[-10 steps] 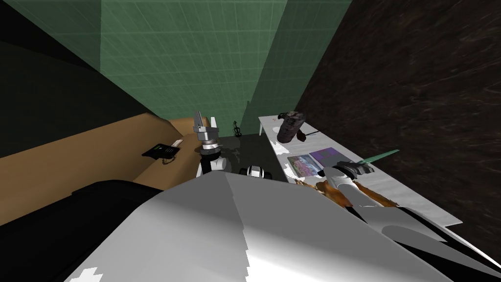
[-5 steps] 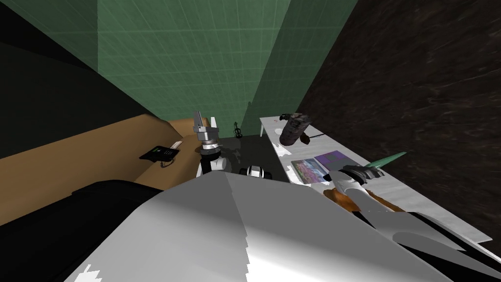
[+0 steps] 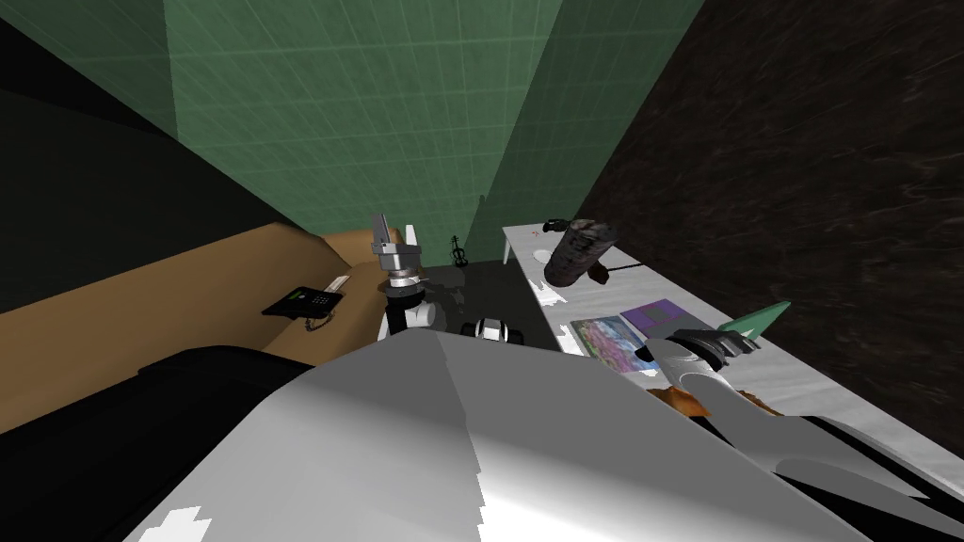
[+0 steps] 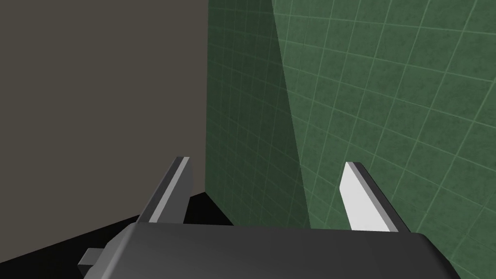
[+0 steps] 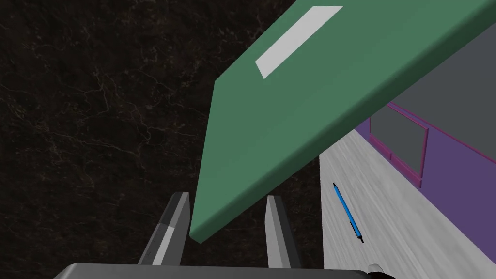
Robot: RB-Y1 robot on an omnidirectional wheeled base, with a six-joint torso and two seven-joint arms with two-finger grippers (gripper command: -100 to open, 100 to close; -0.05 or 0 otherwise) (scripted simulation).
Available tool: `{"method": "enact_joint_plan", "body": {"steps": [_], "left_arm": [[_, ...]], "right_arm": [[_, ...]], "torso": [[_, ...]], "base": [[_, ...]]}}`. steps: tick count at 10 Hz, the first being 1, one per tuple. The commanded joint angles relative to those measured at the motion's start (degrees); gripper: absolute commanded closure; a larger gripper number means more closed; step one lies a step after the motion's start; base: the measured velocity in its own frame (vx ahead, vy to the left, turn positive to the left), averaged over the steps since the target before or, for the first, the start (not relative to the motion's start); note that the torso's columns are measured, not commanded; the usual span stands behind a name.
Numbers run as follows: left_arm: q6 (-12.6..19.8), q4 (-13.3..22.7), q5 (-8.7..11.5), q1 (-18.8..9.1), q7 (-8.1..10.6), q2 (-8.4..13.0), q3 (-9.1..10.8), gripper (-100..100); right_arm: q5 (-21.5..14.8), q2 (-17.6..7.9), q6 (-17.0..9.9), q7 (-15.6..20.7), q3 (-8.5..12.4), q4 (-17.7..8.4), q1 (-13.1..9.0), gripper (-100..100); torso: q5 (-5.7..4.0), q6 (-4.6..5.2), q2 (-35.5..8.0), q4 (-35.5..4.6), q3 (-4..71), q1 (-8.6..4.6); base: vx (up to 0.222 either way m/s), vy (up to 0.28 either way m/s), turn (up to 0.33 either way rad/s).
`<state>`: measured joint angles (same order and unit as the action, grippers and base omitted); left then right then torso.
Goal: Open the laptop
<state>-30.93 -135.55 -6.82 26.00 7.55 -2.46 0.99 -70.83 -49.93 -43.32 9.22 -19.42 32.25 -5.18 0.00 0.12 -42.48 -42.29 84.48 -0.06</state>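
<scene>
**Right gripper at raised green laptop lid**

The laptop (image 3: 756,322) is on the white table (image 3: 828,386) on my right side, close to the dark marbled wall. Its green lid (image 5: 300,106) is tilted up off the table, with a pale rectangle on the outer face. In the right wrist view the lid's corner sits between the fingers (image 5: 277,227) of the right gripper (image 5: 225,196). They are partly open, with a clear gap between the corner and the right finger, not pinching the lid's edge. In the head view the right gripper (image 3: 720,341) is just above the table, next to a purple flat item (image 3: 659,313) and a colourful picture book (image 3: 605,335).

A blue pen (image 5: 348,212) lies on the table beside the laptop. Further along the table is a dark roll (image 3: 579,252). An orange-brown thing (image 3: 685,400) is near the right forearm; I can't tell what it is.

The left gripper (image 3: 395,231) is held up in front of the chest, near a tan counter (image 3: 188,301) with a black phone (image 3: 303,301) on it. The left wrist view shows its fingers (image 4: 361,198) spread wide, holding nothing.
</scene>
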Motion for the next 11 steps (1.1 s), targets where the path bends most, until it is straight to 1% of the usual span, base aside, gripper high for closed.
{"method": "enact_joint_plan", "body": {"steps": [1,2,3,4,5,7,10,11], "left_arm": [[0.0,0.0,0.0,0.0,0.00,0.0,0.00,0],[0.0,0.0,0.0,0.0,0.00,0.0,0.00,0],[0.0,0.0,0.0,0.0,0.00,0.0,0.00,0],[0.0,0.0,0.0,0.0,0.00,0.0,0.00,0],[0.0,0.0,0.0,0.0,0.00,0.0,0.00,0],[0.0,0.0,0.0,0.0,0.00,0.0,0.00,0],[0.0,0.0,0.0,0.0,0.00,0.0,0.00,0],[0.0,0.0,0.0,0.0,0.00,0.0,0.00,0]], "right_arm": [[0.2,-0.7,0.8,1.7,-0.2,-0.6,0.9,100],[0.1,-1.3,1.5,2.7,-0.5,-1.3,1.3,100],[0.4,-0.9,1.1,2.3,-0.2,-0.3,1.5,100],[-0.2,-0.6,1.0,4.2,-1.1,-1.5,3.0,100],[-0.5,-0.4,0.9,5.0,-1.6,-2.1,3.6,100],[-0.5,-0.4,0.9,5.0,-1.6,-2.1,3.6,100],[-1.4,0.1,0.7,7.3,-2.9,-4.0,5.6,100],[-1.4,0.1,0.7,7.3,-2.9,-4.0,5.6,100]], "torso": [[0.09,-0.05,0.0,-0.1,0.0,0.11],[0.14,-0.09,0.0,-0.1,0.0,0.18],[0.18,-0.12,0.1,0.0,0.1,0.26],[0.15,-0.16,0.1,0.0,0.1,0.23],[0.10,-0.14,0.3,0.0,0.2,0.18],[0.11,-0.22,0.3,0.0,0.2,0.16],[0.15,-0.04,0.1,0.0,0.1,0.20],[0.17,-0.06,0.2,0.0,0.1,0.25]], "base": [[0.055,0.023,-0.001],[0.068,0.027,0.009],[0.033,0.013,-0.006],[0.103,0.010,0.027],[0.173,0.014,0.027],[0.083,0.019,0.000],[0.094,0.005,0.028],[0.097,0.010,-0.011]]}}
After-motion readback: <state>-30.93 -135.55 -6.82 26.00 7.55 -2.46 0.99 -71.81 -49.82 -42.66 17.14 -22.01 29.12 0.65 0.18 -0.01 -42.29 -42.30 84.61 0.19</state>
